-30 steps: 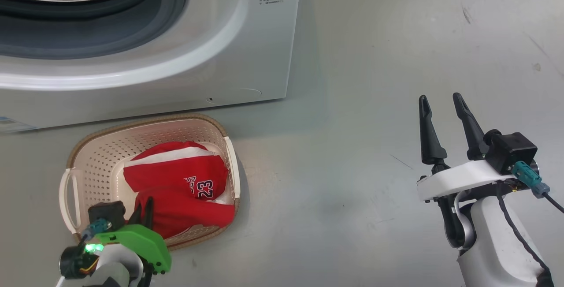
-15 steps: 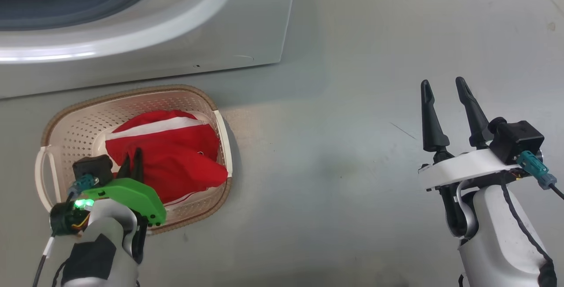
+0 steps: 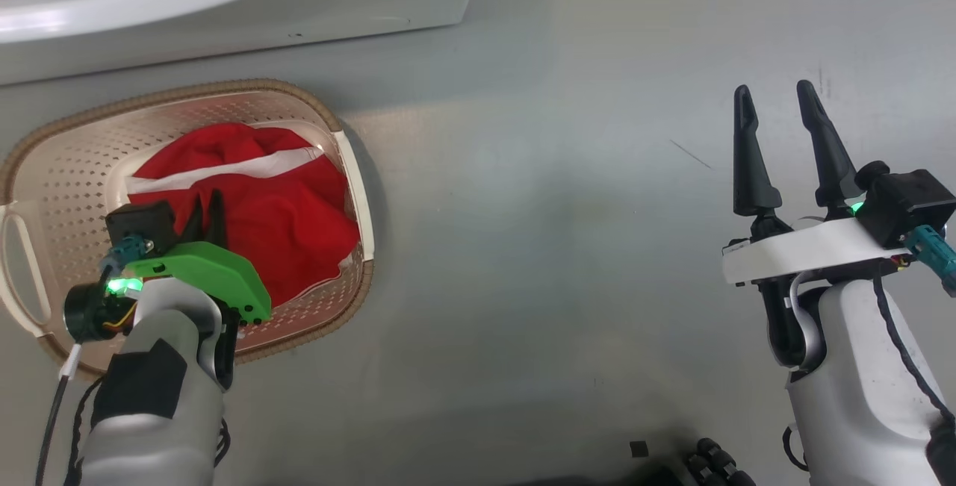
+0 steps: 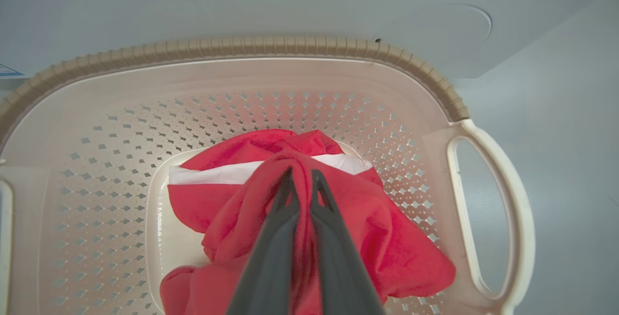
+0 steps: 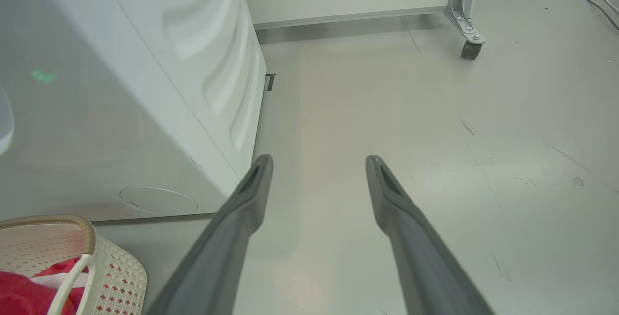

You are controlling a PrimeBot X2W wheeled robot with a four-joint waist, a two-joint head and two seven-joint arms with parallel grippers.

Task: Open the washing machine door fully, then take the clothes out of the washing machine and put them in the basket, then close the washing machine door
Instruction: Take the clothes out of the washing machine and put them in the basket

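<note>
Your left gripper [image 3: 208, 210] is down in the basket [image 3: 224, 87]. Its fingers are pinched tight on a fold of the red clothes [image 3: 291, 225], which lie inside the basket. If you lift up without letting go first, the clothes will come out again (or the light basket may tip). Your right gripper [image 3: 777, 98] is spread wide and empty, over the floor [image 3: 538, 247]. The washing machine [image 3: 224, 8] sits just behind the basket.

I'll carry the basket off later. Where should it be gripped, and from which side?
Probably the looped side handle of the basket, approached from the open floor on the robot's right: its slot is clear to hook, while clothes fill the middle.
</note>
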